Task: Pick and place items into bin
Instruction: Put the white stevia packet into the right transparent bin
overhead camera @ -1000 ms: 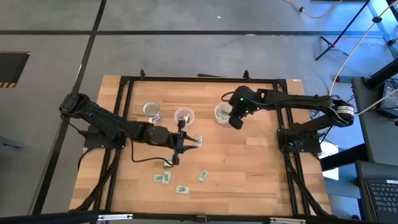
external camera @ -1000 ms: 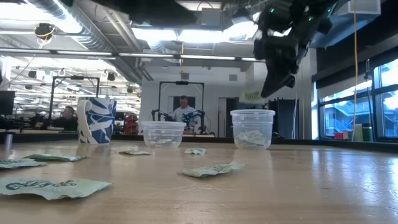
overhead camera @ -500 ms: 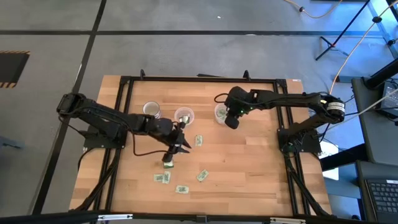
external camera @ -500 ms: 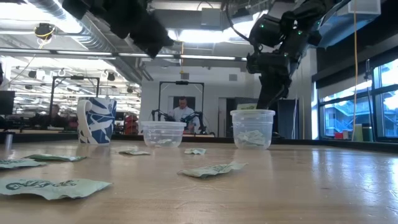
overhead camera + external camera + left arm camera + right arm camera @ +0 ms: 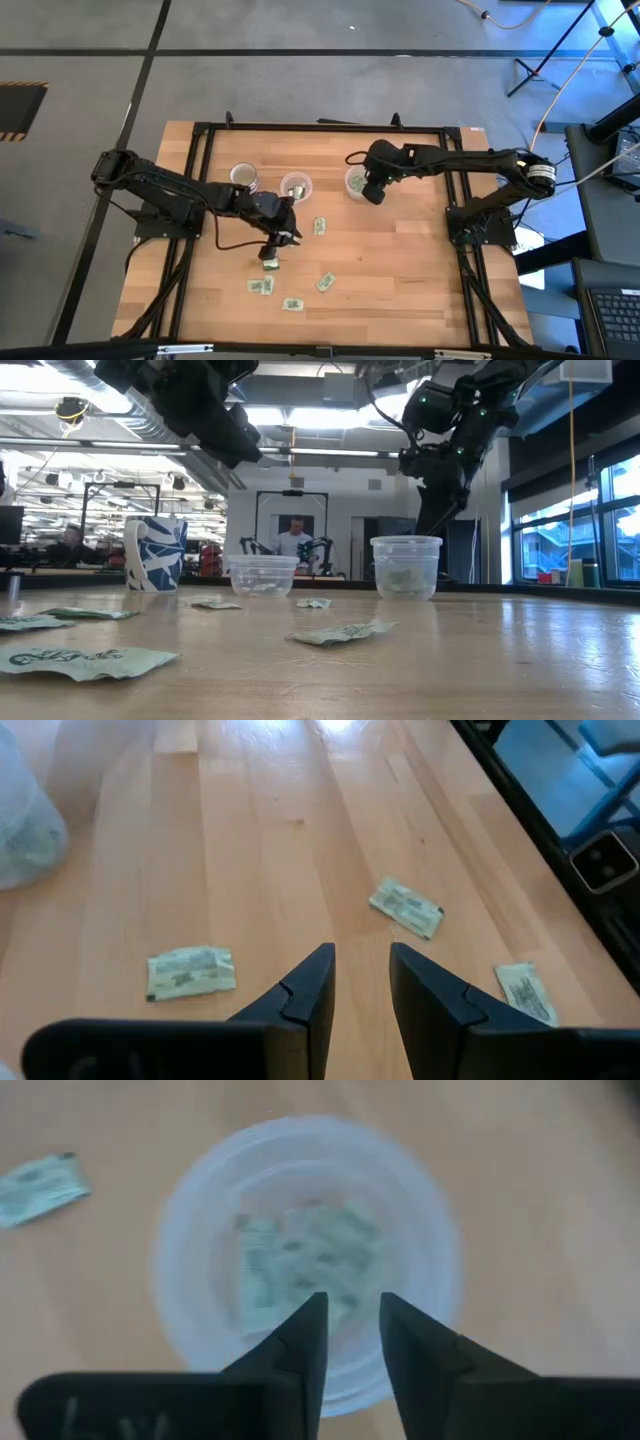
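Observation:
Several pale-green-and-white packets lie flat on the wooden table: one [image 5: 319, 227] near the middle, others [image 5: 270, 263] [image 5: 261, 286] [image 5: 292, 303] [image 5: 326, 282] toward the near edge. My left gripper [image 5: 283, 235] hangs open above them; its wrist view shows three packets [image 5: 190, 970] [image 5: 405, 907] [image 5: 525, 990] beyond the open fingers [image 5: 360, 965]. My right gripper [image 5: 372, 193] is open, pointing down over a clear cup [image 5: 355, 181]. That cup [image 5: 300, 1250] holds more packets [image 5: 305, 1265].
A blue-and-white mug [image 5: 243, 178] and a second clear cup [image 5: 295, 185] stand in a row with the right cup near the far side. A black frame [image 5: 200, 140] runs round the table edges. Bare wood [image 5: 400, 270] lies right of the packets. A person [image 5: 295, 540] shows far behind.
My right gripper moved a little toward the table's left and down, ending over the right clear cup; the packet that hung at its fingertips a second ago is no longer there. My left gripper drew back slightly toward the left and tipped more steeply downward over the loose packets.

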Motion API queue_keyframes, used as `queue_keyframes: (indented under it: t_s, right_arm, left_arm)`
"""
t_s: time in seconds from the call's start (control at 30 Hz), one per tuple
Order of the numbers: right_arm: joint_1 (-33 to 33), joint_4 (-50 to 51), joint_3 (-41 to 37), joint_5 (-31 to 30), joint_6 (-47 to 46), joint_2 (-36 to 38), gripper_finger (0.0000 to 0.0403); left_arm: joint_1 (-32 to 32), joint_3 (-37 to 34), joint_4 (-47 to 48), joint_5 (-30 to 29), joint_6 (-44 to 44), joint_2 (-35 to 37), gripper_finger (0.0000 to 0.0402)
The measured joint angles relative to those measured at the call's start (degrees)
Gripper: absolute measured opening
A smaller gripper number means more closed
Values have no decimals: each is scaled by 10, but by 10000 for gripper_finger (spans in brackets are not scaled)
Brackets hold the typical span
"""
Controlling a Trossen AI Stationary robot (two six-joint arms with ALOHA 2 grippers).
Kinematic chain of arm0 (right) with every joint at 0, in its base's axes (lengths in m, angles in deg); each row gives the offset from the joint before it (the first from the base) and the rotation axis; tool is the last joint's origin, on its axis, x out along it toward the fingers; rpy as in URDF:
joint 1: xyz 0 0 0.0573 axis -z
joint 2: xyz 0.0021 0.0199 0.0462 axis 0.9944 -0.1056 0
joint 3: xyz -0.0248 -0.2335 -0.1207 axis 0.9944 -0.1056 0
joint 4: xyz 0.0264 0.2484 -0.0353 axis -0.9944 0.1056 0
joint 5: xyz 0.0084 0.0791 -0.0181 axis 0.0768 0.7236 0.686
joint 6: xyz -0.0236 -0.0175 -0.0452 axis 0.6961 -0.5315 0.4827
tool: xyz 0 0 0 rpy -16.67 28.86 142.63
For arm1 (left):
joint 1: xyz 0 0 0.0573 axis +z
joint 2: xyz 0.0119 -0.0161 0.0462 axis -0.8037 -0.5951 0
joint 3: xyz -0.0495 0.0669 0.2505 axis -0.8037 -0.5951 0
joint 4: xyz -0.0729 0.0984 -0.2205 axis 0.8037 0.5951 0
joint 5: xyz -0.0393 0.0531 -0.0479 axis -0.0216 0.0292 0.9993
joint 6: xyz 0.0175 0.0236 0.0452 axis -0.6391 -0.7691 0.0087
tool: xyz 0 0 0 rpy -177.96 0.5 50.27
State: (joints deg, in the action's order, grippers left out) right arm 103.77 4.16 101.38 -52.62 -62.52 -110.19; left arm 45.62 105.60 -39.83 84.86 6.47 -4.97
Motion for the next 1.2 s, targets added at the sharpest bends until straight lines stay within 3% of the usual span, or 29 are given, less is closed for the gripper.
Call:
queue_keyframes:
  t_s: [0.1, 0.43, 0.6, 0.9, 1.2]
  right_arm:
    - [0, -6, 0, -29, 8, 15, 113]
    - [-27, -45, 0, -26, 66, 90, 120]
    - [-74, -84, 0, 28, 122, 94, 120]
    - [-198, -228, 0, 28, 229, 3, 108]
    - [-229, -361, 0, 28, 263, -127, 88]
  left_arm:
    - [-6, 0, 9, 0, 0, 0, 92]
    - [-7, 0, 30, -12, 29, 0, 92]
    - [-8, 0, 64, -17, 29, 0, 92]
    - [-23, 0, 25, -14, 29, 0, 92]
    - [-33, 0, 22, -14, 29, 0, 92]
